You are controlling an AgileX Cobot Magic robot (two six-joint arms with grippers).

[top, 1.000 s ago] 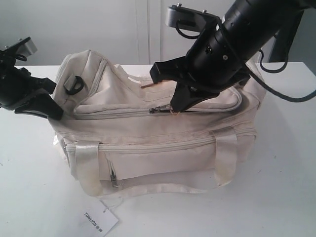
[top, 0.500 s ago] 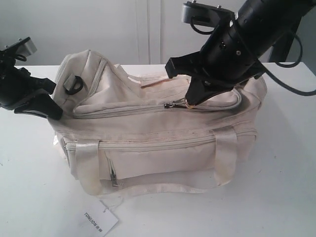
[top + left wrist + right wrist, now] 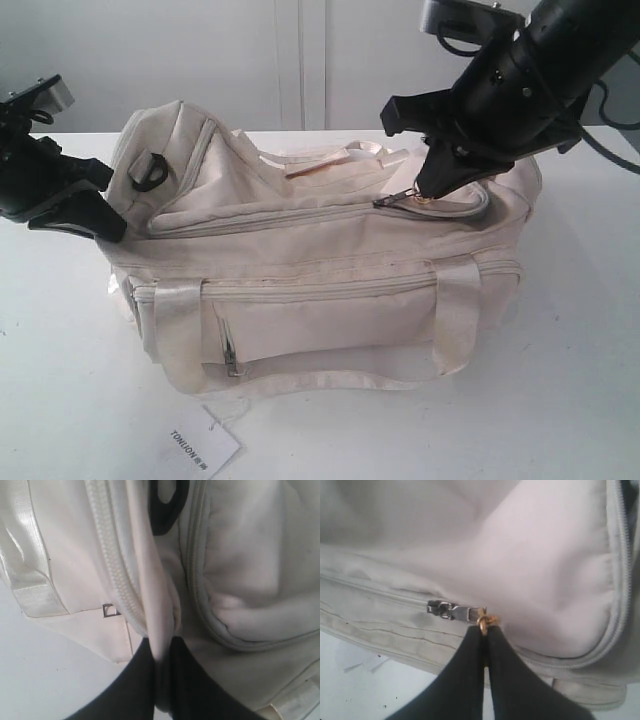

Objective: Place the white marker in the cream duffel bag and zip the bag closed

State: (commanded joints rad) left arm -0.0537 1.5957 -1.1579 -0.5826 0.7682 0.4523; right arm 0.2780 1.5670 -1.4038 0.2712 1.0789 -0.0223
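The cream duffel bag (image 3: 320, 270) lies on the white table, its top zipper drawn shut along most of its length. My right gripper (image 3: 432, 192) is shut on the metal key-ring zipper pull (image 3: 484, 622), with the slider (image 3: 392, 199) just left of its tips, near the bag's right end. My left gripper (image 3: 112, 232) is shut on a fold of bag fabric (image 3: 159, 630) at the bag's left end, below a black strap ring (image 3: 150, 170). The white marker is out of view.
A white paper tag (image 3: 203, 448) lies on the table in front of the bag. Satin handle straps (image 3: 340, 155) hang down the bag's near side. A front pocket zipper (image 3: 229, 352) hangs on the near side. A pale wall stands behind.
My right gripper has pulled the zipper pull rightward along the bag's top, closing more of the zipper. The left gripper has kept its hold and not moved.
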